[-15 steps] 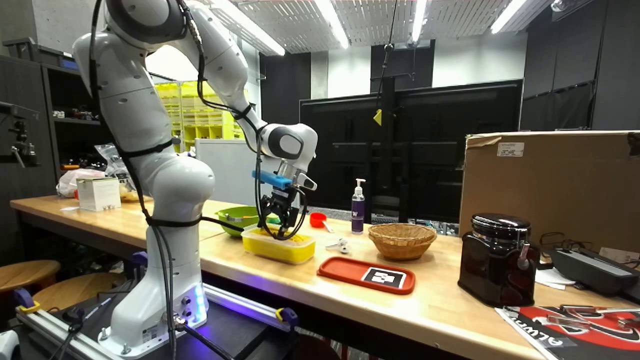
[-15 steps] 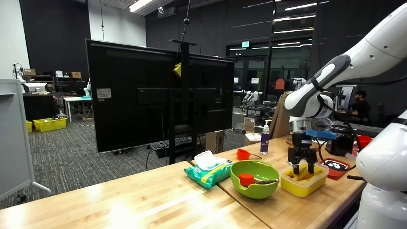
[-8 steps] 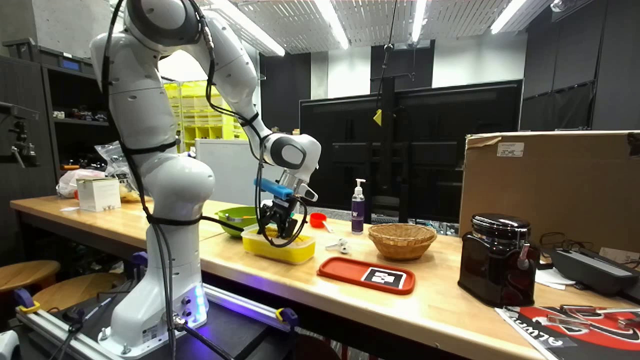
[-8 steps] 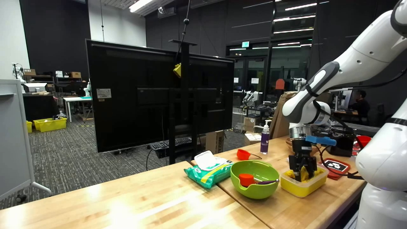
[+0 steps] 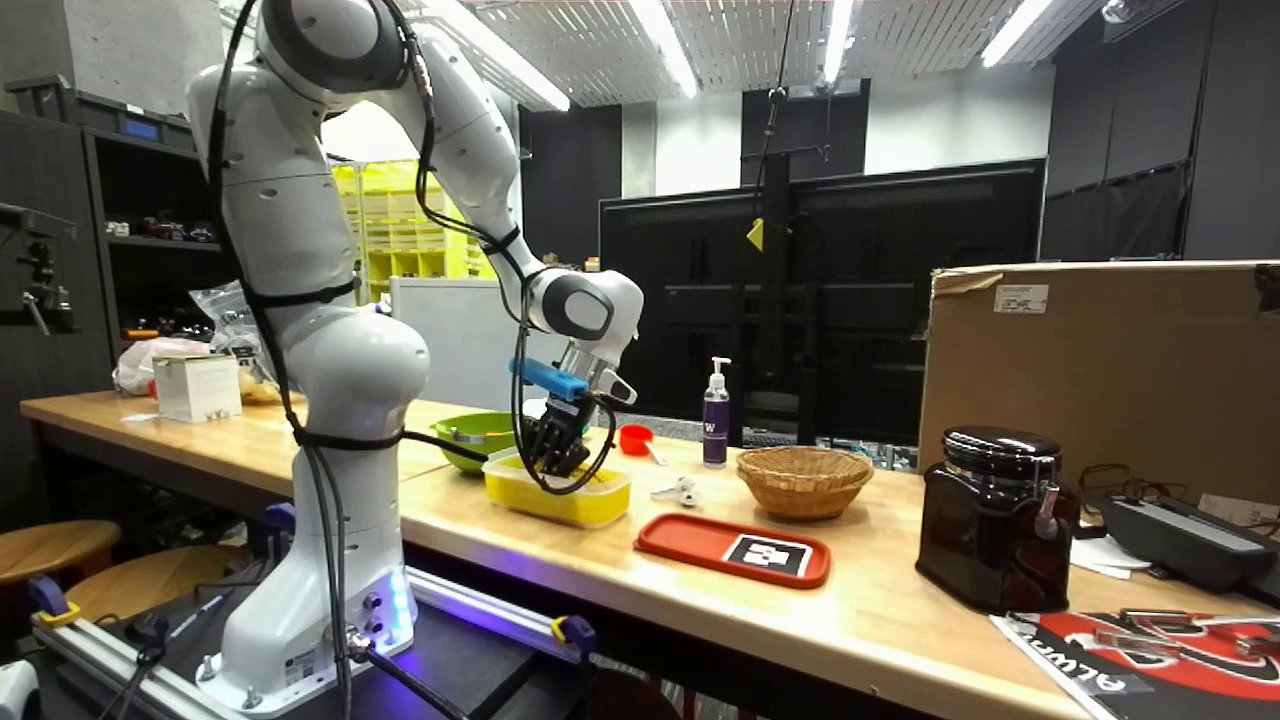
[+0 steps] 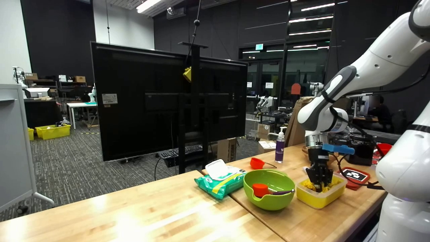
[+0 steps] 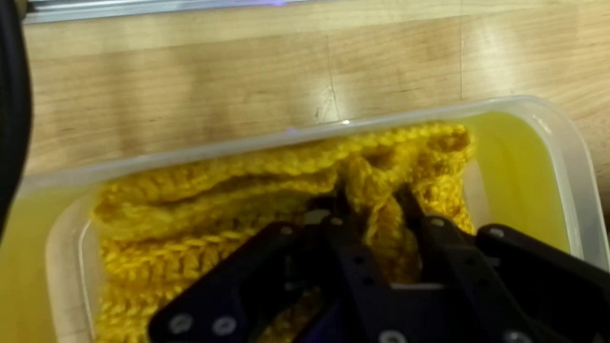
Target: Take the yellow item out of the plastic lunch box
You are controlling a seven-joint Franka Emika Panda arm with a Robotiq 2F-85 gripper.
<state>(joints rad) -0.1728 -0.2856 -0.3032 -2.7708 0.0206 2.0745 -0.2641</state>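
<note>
The yellow item, a knitted cloth (image 7: 181, 252), lies folded inside the plastic lunch box (image 7: 519, 181), a shallow translucent box with a yellow tint. In both exterior views the box (image 5: 560, 502) stands on the table near its front edge. My gripper (image 7: 374, 195) reaches down into it, and a bunched fold of the cloth is pinched between the two fingers. Most of the cloth lies in rumpled folds in the box around them. In an exterior view the gripper (image 6: 320, 189) leans slightly, its fingertips sunk in the cloth (image 6: 306, 184) and partly hidden.
A green bowl (image 6: 268, 188) holding a red cup stands close beside the box, with a wipes pack (image 6: 220, 181) behind. A red tray (image 5: 735, 548), a wicker basket (image 5: 805, 485), a pump bottle (image 5: 715, 415) and a red measuring cup (image 5: 635, 440) are also on the table.
The gripper tilted and sank a little lower into the box. Its fingers drew together, bunching up the cloth between them. The box stayed in place.
</note>
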